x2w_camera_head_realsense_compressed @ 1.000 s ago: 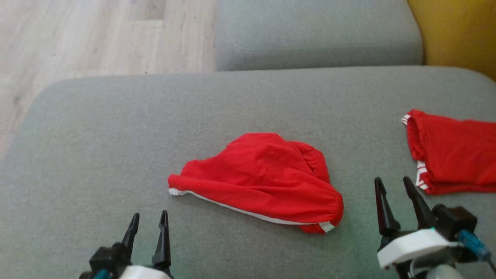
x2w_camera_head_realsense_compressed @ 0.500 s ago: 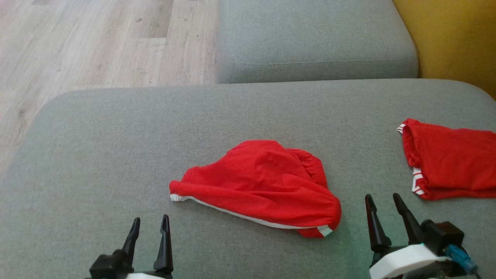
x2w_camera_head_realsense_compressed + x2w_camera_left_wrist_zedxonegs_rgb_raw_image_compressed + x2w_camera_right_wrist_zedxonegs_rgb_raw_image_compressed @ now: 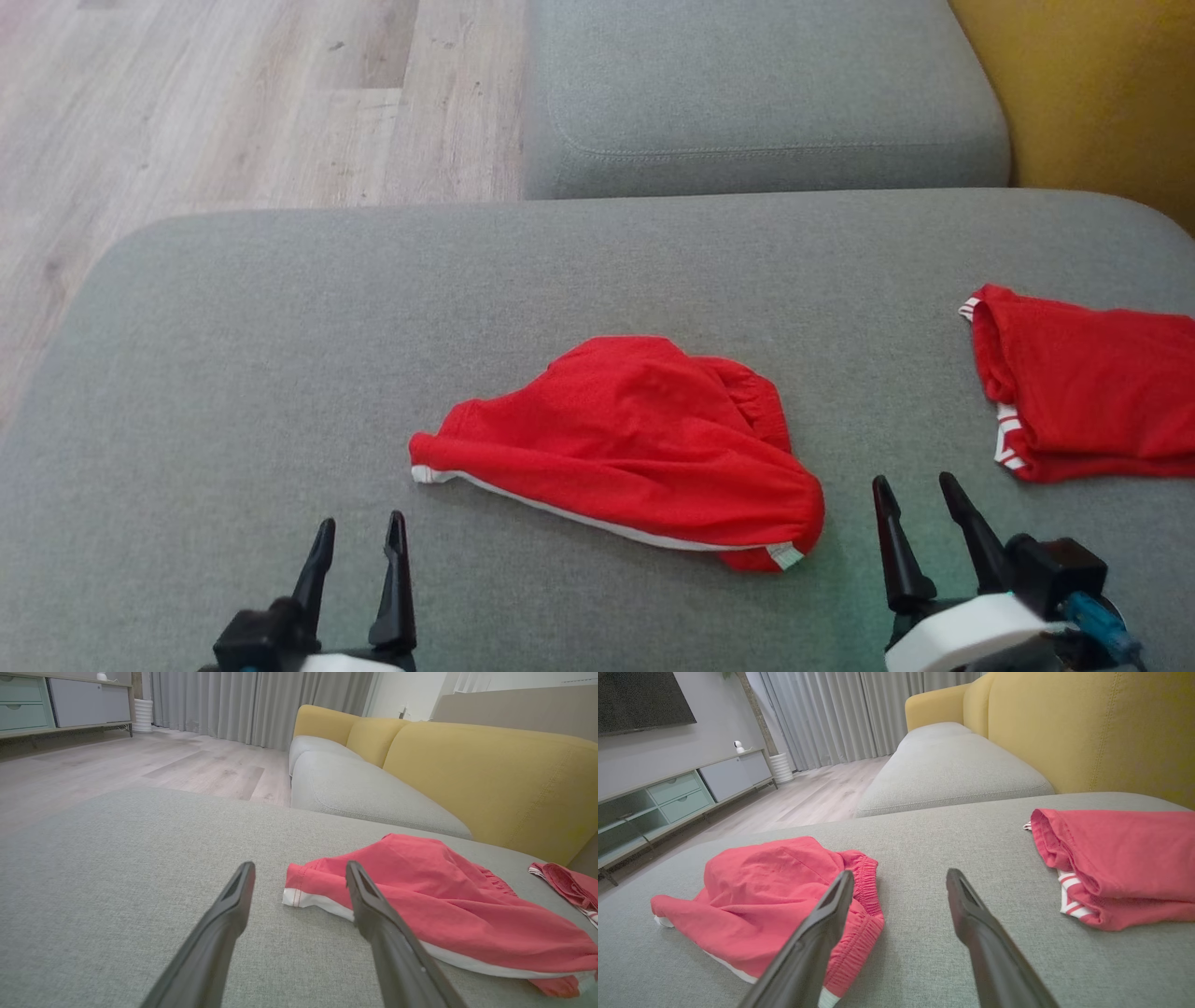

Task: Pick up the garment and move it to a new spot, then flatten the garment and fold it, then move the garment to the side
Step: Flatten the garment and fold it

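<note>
Left pincer (image 3: 360, 521): two slim, tapered black fingers, spread apart, nothing between them, at near left. Right pincer (image 3: 913, 480): same build, also spread and empty, near right.

Between the two and a little farther off lies the crumpled red cloth garment with white hem trim (image 3: 625, 448). It is soft, bunched into a low dome, with a gathered elastic edge at its right end. Its white-edged corner lies just right of the left pincer's tips. Its rounded right end lies near the right pincer. It touches neither.

It lies on the broad grey woven sofa seat (image 3: 233, 327), fine-grained, rounded corners. Far right: folded red garment with white stripes (image 3: 1088, 387). Beyond: mustard-yellow backrest (image 3: 1092, 84), pale wood-plank floor (image 3: 233, 103).
</note>
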Controlling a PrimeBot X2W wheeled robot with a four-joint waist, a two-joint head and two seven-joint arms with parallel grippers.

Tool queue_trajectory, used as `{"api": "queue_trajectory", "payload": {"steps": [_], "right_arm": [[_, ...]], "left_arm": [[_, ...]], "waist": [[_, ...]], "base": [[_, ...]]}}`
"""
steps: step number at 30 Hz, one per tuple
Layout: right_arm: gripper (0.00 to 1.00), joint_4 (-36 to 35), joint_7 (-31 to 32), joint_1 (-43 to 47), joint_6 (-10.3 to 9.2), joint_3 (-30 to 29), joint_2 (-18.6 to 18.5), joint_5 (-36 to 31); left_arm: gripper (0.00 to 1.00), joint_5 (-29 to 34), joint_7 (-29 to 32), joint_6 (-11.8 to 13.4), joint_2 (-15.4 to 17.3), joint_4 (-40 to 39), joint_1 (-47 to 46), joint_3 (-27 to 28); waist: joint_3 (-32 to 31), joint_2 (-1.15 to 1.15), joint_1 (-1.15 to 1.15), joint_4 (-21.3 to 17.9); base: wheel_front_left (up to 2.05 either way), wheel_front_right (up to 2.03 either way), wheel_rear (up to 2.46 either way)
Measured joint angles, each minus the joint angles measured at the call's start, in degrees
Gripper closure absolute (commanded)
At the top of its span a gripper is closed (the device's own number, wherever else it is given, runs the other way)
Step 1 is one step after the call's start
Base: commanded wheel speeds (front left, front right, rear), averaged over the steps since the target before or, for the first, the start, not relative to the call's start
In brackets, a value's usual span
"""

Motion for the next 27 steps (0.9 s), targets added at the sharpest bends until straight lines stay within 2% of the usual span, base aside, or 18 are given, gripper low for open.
{"api": "queue_trajectory", "payload": {"steps": [7,13,20,27], "right_arm": [[0.00,1.3,1.8,0.0,0.00,1.8,0.0,-2.0],[0.00,4.4,4.1,1.5,0.00,8.3,0.0,-1.2],[0.00,10.4,3.8,0.6,0.00,10.2,0.0,0.5],[0.00,14.8,0.9,-5.0,0.00,11.9,0.0,1.5]], "left_arm": [[0.00,0.0,0.0,0.1,0.2,-0.1,0.0,-0.1],[0.00,0.0,0.1,0.1,0.2,-0.1,0.0,-0.1],[0.00,0.0,0.1,0.5,0.4,-0.1,-0.2,-0.2],[0.00,0.0,0.1,0.5,0.6,-0.1,-0.4,-0.2]], "waist": [[0.7,0.00,0.00,0.2],[1.8,0.00,0.00,1.0],[3.0,0.00,0.00,2.4],[3.9,0.00,0.00,3.6]], "base": [[0.00,0.00,0.00],[0.00,0.00,0.00],[0.00,0.00,0.00],[0.00,0.00,0.00]]}}
